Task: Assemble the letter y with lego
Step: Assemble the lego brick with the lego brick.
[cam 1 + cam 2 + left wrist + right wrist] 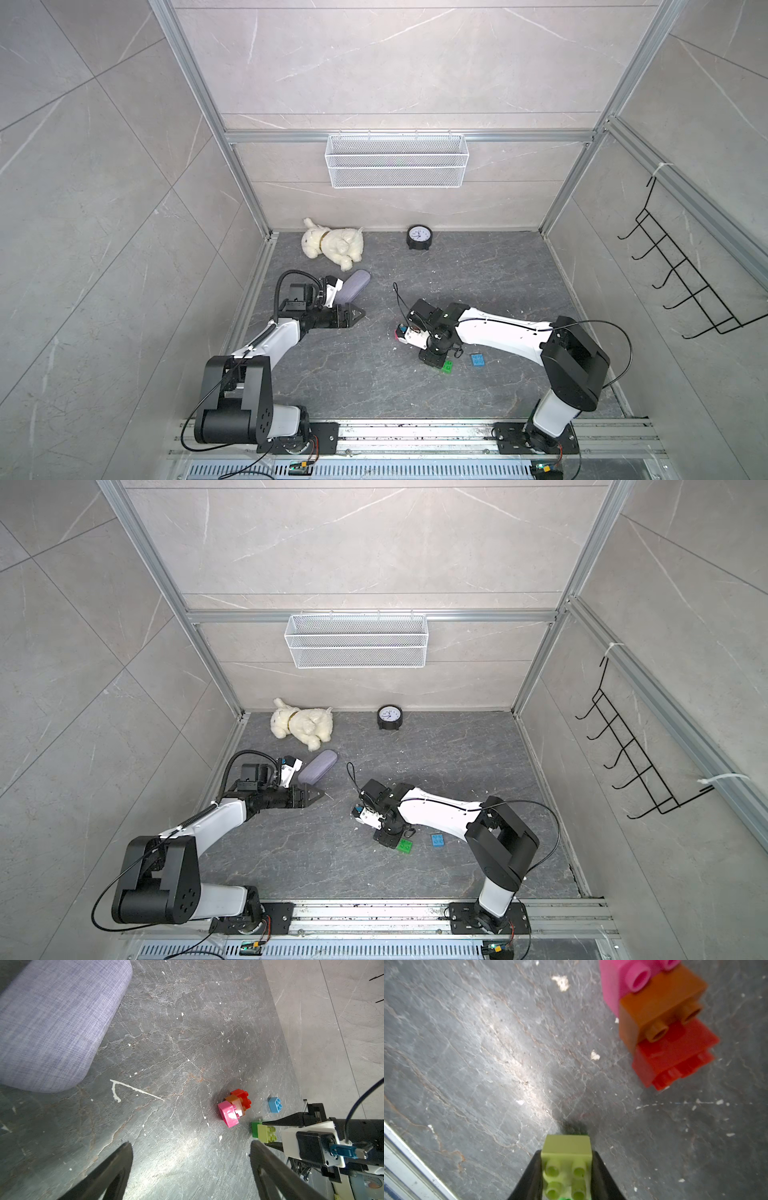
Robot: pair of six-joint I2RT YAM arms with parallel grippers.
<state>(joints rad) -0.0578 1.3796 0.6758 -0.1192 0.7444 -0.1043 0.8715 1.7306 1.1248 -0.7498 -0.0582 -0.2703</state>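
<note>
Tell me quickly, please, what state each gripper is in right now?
Left gripper: open, holding nothing.
Right gripper: closed on the yellow-green brick.

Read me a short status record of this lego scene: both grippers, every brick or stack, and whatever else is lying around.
left gripper: open, empty, beside the lilac case
right gripper: shut on the yellow-green brick
green brick: right against the yellow-green one
pink-orange-red stack: joined, lying on its side, not held
blue brick: loose on the table, on its own
other items: plush dog and clock by the back wall
</note>
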